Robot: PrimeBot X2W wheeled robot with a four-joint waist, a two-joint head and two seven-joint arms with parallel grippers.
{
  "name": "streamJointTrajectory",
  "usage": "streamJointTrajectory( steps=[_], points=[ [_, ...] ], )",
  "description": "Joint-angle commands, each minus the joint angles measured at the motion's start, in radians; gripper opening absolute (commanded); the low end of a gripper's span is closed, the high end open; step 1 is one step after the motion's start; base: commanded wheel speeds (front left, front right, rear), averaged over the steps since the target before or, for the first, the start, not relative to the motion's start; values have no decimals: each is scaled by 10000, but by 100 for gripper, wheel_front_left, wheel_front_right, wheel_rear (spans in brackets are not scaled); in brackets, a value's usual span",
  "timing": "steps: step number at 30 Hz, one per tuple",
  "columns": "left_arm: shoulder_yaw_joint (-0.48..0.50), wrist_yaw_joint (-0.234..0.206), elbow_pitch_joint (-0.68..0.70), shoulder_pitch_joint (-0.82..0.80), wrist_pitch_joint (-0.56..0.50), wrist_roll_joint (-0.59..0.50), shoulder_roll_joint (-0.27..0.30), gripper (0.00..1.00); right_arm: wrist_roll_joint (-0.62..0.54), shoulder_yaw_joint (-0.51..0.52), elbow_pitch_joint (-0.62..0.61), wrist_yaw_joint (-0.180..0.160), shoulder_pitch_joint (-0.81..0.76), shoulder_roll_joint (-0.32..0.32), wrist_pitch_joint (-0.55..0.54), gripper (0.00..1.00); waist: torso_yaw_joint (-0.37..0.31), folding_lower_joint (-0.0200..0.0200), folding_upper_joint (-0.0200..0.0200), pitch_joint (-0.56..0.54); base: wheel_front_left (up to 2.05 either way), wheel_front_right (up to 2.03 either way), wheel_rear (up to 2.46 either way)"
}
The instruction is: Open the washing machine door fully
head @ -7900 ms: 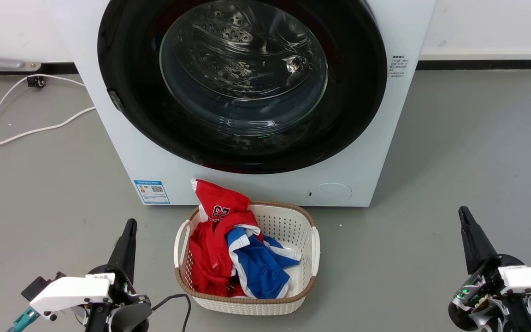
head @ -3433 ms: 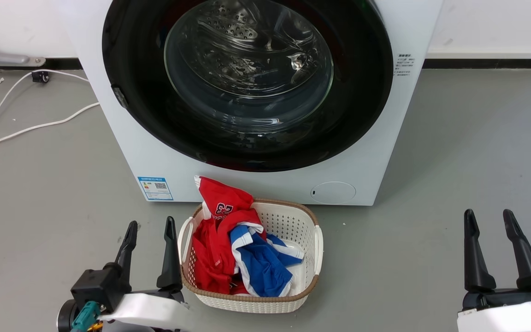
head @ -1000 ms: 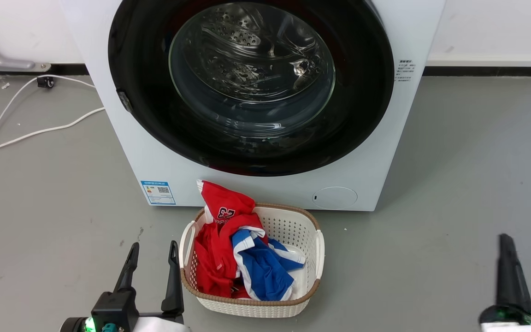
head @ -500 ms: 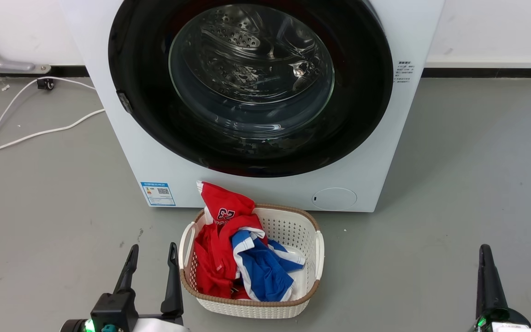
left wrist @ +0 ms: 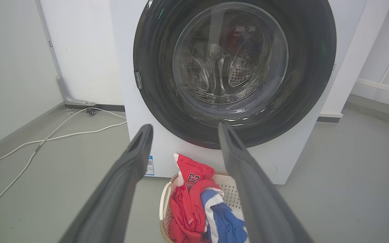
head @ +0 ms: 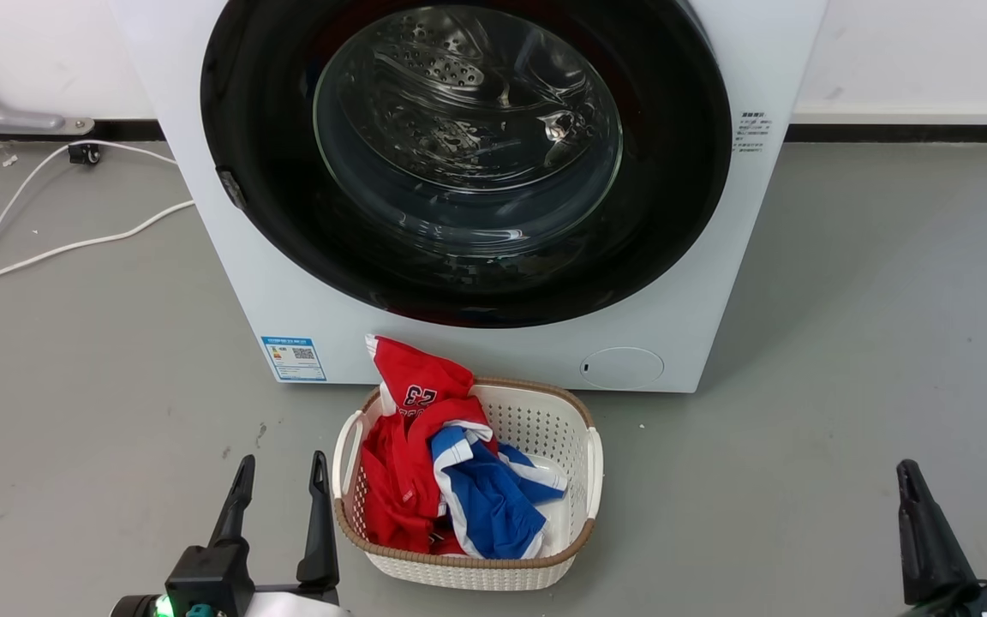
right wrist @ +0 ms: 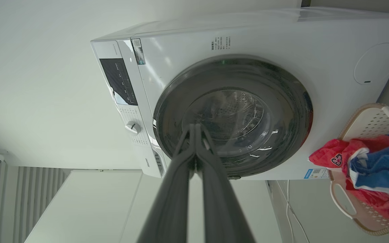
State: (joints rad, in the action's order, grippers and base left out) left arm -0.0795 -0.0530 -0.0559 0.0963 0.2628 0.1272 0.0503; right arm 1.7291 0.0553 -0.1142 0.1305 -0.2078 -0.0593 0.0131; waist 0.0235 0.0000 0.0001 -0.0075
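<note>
- The washing machine (head: pixel 288 291), a white front-loader, stands on the grey floor (head: pixel 870 343) against a pale wall.
- The washing machine door (head: pixel 468 163) spans nearly the machine's whole width. Its glossy black rim lies flush against the white front, shut, and the perforated steel drum shows through the domed glass.
- A white laundry basket (head: pixel 463 561) with a brown rim sits on the floor just in front of the machine, below the door.
- A red garment (head: pixel 399 480) with a printed number and a blue-and-white garment (head: pixel 485 506) lie heaped in the basket, the red one spilling over its far rim.
- The left gripper (head: pixel 281 463) hovers just beside the basket's left handle, jaws apart and empty, well short of the door.
- The right gripper (head: pixel 907 471) sits at the lower right, well apart from basket and machine; its wrist view shows the jaws pressed together on nothing.
- A white cable (head: pixel 74 247) trails across the floor left of the machine.
- A round cap (head: pixel 622 367) and a blue label (head: pixel 294 358) sit low on the machine's front.
</note>
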Motion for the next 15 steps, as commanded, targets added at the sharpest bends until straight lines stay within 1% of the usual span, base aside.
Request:
streamJointTrajectory(
  steps=[1,7,15],
  points=[
    [4,-12,29,76,30,33,1,100,46,149,66,4,-134,3,-277,0,11,0,-1,10,0,0,0],
    [10,-34,50,78,30,-3,3,100,-105,397,228,4,-169,66,-835,0,31,0,-1,26,0,0,0],
    [23,-48,135,44,30,-153,1,100,-132,406,339,4,-162,91,-1076,0,59,0,-1,59,0,0,0]
  ],
)
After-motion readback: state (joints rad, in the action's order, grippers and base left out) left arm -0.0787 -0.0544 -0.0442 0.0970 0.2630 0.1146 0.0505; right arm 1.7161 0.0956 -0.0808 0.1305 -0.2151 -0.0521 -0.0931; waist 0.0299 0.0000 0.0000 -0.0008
